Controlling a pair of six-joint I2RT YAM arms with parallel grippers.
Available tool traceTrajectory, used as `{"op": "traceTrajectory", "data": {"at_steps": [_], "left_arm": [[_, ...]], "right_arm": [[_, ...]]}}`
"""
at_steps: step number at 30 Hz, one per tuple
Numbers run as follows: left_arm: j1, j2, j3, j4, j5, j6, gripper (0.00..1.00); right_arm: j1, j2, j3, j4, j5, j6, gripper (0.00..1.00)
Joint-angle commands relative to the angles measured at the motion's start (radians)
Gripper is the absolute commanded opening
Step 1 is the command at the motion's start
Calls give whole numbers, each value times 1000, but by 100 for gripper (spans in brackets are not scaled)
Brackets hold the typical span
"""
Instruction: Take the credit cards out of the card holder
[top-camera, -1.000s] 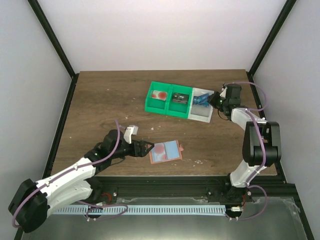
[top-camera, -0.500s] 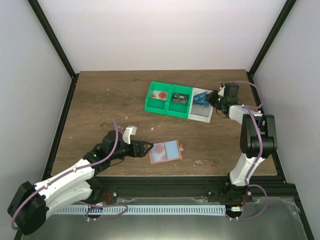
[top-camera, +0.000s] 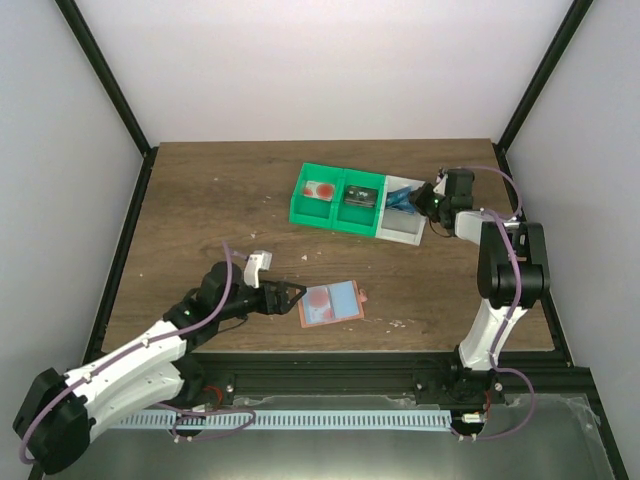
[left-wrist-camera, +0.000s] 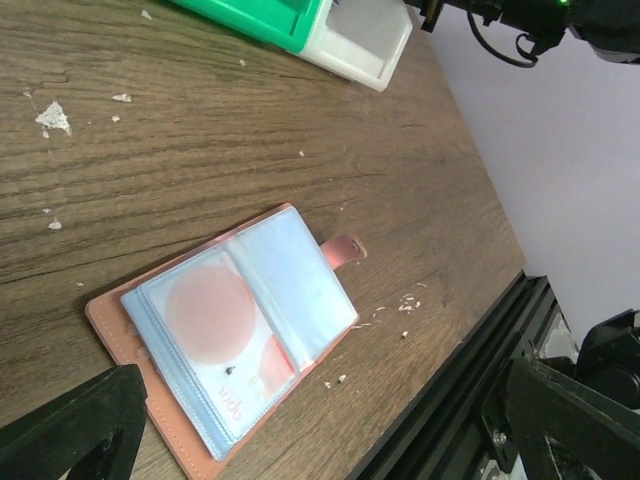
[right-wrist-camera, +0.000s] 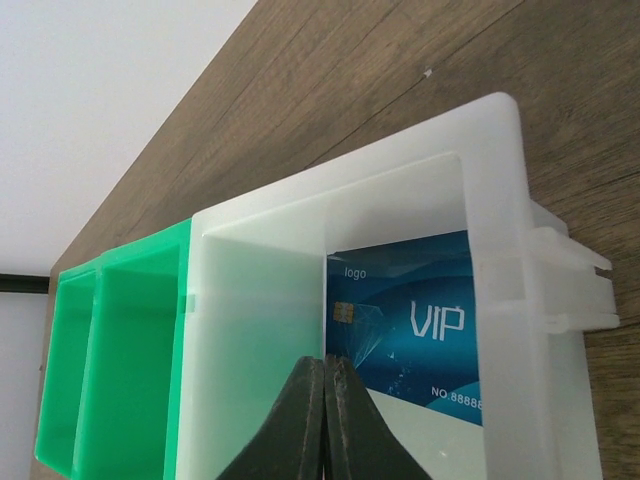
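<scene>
Your left claw (top-camera: 290, 295) is spread wide and holds nothing. The holder (left-wrist-camera: 235, 330) lies open and flat on the table (left-wrist-camera: 200, 130) just ahead of its tips, between the two fingers in the wrist view. A card (left-wrist-camera: 208, 312) with a red disc shows through the clear sleeves on the half nearer the claw.

To draw it out well, come in low and level and pinch only the card's free edge, not the sleeve stack. I cannot tell which edge the sleeve opens on, so check before you close. The holder looks light and will probably slide or lift with the pull, so go slowly. It would help to pin the cover with the other arm.

That arm is well away. Your right claw (right-wrist-camera: 325, 375) is pressed together on a blue card over the white bin (right-wrist-camera: 505, 180).

The left arm reaches forward, low and nearly flat along the table. The right arm stands with its elbow high and its forearm stretched toward the bin.
</scene>
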Motion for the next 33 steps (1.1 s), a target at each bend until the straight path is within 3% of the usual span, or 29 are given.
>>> {"op": "traceTrajectory", "data": {"at_steps": [1,8,17,33], "left_arm": [[4,-40,-10,-21,15,-5,100],[5,-110,-55,-12,5,-37,100],[4,-107,-47,-29,2,-22,100],[5,-43,-31,-46,6,-26,100]], "right_arm": [[-10,10,33,44,4,9,0],[-10,36,69,5,28,-1,1],[-10,46,98,-46,33,-27,8],[-10,-47,128,-133,118,-55,29]]}}
